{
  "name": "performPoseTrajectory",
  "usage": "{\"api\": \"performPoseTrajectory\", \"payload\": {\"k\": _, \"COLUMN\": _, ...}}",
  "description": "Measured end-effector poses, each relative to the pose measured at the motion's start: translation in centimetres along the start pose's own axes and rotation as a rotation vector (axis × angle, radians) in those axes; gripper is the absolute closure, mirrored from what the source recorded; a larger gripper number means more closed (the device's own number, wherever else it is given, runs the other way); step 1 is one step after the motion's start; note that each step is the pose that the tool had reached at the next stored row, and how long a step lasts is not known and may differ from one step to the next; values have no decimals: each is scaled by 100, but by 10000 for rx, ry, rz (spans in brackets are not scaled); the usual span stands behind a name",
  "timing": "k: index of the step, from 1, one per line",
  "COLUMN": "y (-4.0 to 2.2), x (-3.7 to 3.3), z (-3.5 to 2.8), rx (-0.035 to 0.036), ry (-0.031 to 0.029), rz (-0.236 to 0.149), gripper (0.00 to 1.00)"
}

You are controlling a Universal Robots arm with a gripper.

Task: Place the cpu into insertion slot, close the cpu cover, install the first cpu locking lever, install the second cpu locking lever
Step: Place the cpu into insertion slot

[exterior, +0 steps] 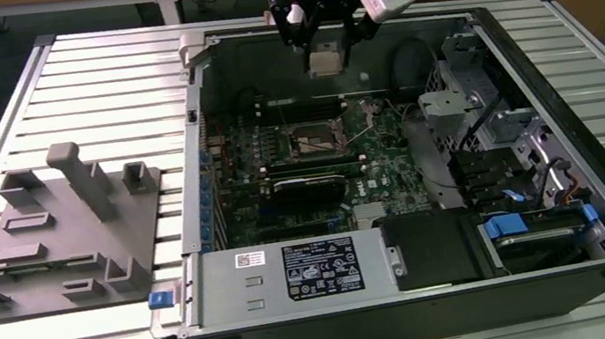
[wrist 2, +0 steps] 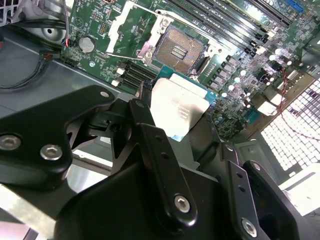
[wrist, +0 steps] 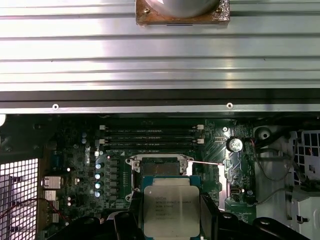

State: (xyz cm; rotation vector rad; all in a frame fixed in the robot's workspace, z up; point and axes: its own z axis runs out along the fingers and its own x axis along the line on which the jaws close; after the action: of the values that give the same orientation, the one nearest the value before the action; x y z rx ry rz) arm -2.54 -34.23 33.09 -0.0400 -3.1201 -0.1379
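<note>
The gripper (exterior: 325, 52) hangs at the upper middle of the exterior view, over the open computer case (exterior: 420, 326). Its fingers are clamped on the cpu (wrist 2: 179, 107), which is held flat in the air. The insertion slot (exterior: 316, 138) lies lower, near the frame's centre, well apart from the cpu, with its dark middle uncovered.

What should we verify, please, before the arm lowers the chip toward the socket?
1. The chip is gripped in the claw: ok.
2. The socket is empty, with its contacts bare: ok.
3. The cover is folded back off the socket: ok.
4. The chip is centred over the socket: cannot tell.
5. The chip's corners are turned to match the socket: cannot tell.
</note>
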Motion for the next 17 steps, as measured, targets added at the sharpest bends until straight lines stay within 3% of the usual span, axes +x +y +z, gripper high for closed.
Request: {"api": "performPoseTrajectory", "payload": {"k": 17, "y": -5, "x": -1, "z": 65, "rx": -3, "ry": -1, "rz": -1, "gripper": 46}}
